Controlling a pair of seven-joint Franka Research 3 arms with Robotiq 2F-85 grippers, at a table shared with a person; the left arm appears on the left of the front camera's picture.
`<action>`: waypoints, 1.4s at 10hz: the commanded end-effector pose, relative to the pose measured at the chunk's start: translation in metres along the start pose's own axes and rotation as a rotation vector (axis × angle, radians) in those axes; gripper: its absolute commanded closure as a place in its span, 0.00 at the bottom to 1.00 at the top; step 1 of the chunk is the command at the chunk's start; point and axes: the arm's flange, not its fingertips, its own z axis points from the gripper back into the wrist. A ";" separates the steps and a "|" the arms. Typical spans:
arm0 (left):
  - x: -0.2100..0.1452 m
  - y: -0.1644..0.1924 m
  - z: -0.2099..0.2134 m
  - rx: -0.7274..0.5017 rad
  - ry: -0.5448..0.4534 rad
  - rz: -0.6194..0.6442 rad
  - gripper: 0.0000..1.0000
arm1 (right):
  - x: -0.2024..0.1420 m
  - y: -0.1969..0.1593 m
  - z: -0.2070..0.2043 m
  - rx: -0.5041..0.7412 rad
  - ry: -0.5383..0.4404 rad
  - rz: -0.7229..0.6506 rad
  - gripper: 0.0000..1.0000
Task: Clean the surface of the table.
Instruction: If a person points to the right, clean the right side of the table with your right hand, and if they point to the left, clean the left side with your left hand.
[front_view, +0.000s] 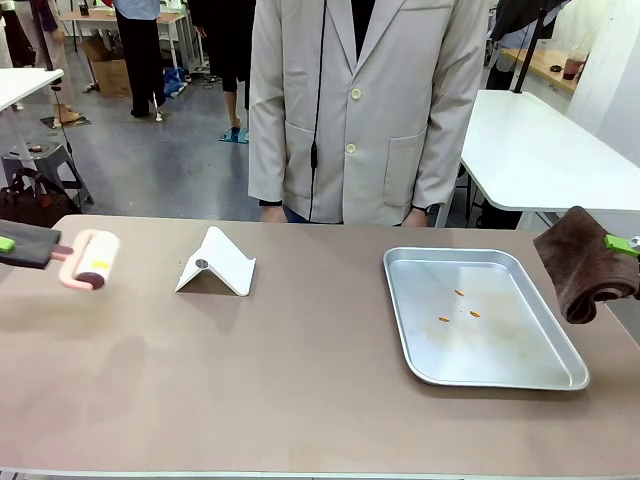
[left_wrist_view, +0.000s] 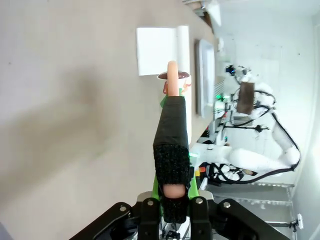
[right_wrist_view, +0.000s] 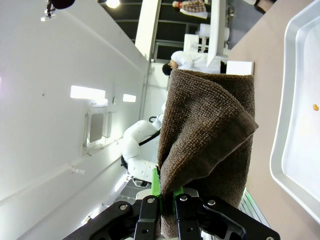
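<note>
The table (front_view: 300, 400) fills the lower part of the front view; its top is a smooth, matte brownish-taupe with a pale edge along the near side, wide and rectangular, far larger than the steel tray (front_view: 500, 352) lying on it. Read the top as a clock face with 12 at the person's (front_view: 365, 110) side: the tray sits at 3 o'clock, close to the right edge; a white folded stand (front_view: 218, 265) sits between 10 and 11; the person stands just behind the far edge at 12.

Open room: a broad bare stretch runs along the near side from 4 round to 8 o'clock, and a bare lane lies through the middle between stand and tray.

The left gripper (front_view: 8, 245) comes in at 9 o'clock over the left edge, its jaws clamped narrow on the black-wrapped handle of a lint roller (front_view: 88, 260). The pink-framed drum points inward toward the stand, and I cannot tell whether it touches the top. The right gripper (front_view: 622, 243) hangs at 2 to 3 o'clock, past the tray's far right corner, pinched tight on a folded brown cloth (front_view: 580, 262) held clear of the table.

Counted: one table; one tray; three small orange specks (front_view: 459, 293) in the tray; one stand; one roller; one cloth; two grippers, both gripping.
</note>
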 end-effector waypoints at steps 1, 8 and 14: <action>0.003 0.007 0.029 -0.098 -0.011 -0.007 0.79 | -0.001 0.005 -0.001 0.011 0.008 0.010 1.00; -0.024 0.075 0.151 -0.317 0.044 -0.018 0.79 | -0.001 0.005 -0.001 0.011 0.008 0.010 1.00; -0.028 0.095 0.112 -0.298 0.028 -0.005 0.79 | -0.001 0.005 -0.001 0.011 0.008 0.010 1.00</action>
